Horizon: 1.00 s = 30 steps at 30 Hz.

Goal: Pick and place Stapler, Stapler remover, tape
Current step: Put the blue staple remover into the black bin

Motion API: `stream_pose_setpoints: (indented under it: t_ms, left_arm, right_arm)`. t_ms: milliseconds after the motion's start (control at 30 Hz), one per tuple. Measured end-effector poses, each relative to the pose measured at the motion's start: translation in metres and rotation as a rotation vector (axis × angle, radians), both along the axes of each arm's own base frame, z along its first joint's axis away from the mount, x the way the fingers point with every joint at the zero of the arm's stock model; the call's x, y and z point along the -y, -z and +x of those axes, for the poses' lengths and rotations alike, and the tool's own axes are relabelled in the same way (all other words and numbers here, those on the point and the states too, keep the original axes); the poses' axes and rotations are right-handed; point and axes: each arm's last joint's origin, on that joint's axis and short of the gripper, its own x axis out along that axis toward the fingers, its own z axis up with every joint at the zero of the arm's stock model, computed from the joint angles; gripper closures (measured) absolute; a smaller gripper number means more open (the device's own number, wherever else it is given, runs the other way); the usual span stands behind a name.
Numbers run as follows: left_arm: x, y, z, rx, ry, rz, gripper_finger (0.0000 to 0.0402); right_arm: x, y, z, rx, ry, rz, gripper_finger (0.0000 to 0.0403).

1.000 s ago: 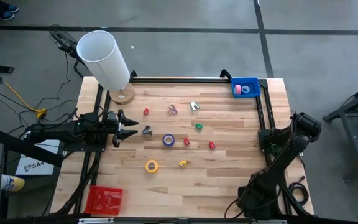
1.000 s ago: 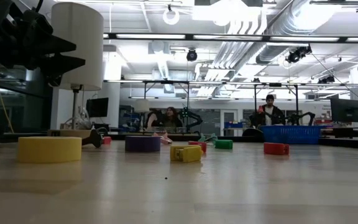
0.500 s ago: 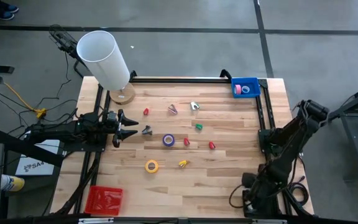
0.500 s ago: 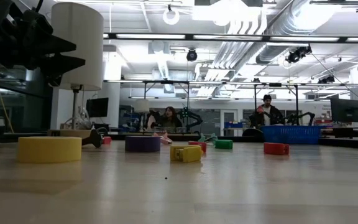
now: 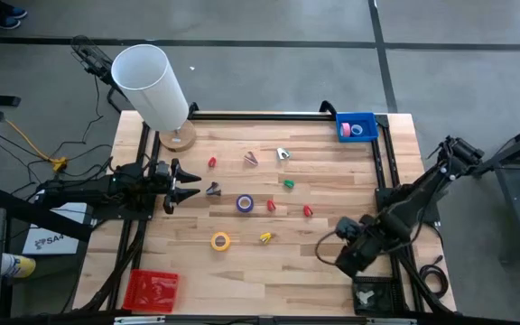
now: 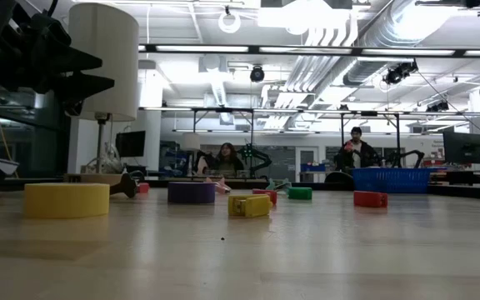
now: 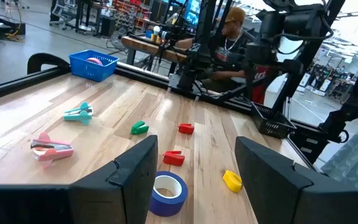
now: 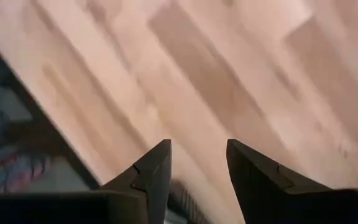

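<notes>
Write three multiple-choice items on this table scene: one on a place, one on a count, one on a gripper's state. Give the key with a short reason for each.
1. Where does the blue basket stand?
A. At the table's far right corner
B. At the near left corner
C. In the middle of the table

2. How many tape rolls lie loose on the wood, outside the basket?
A. None
B. Two
C. Five

3. How do the left gripper's fingers stand?
A. Shut on the yellow tape
B. Open, holding nothing
C. Shut on the lamp

Key:
1 A: in the high view the basket sits in the corner by the right arm's side, far edge.
2 B: only the purple tape and the yellow tape lie on the table; a pink roll shows inside the basket.
3 B: the left wrist view shows a clear gap between the fingers, with the purple roll lying beyond them.
</notes>
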Motion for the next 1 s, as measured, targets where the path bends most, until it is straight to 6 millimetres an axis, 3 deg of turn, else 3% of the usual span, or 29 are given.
stream_pose_setpoints:
  t_ms: [367, 600, 800, 1000]
  left_arm:
    - [0.0, 0.0, 0.0, 0.0, 0.0, 0.0, 0.0188]
    - [0.0, 0.0, 0.0, 0.0, 0.0, 0.0, 0.0188]
    - [0.0, 0.0, 0.0, 0.0, 0.0, 0.0, 0.0188]
    - [0.0, 0.0, 0.0, 0.0, 0.0, 0.0, 0.0188]
  right_arm:
    - [0.044, -0.001, 0.029, 0.093, 0.182, -0.152, 0.0242]
    - [0.076, -0.001, 0.044, 0.098, 0.249, -0.22, 0.0192]
    - [0.115, -0.001, 0.054, 0.095, 0.343, -0.292, 0.0143]
    - [0.158, -0.003, 0.063, 0.11, 0.4, -0.332, 0.0123]
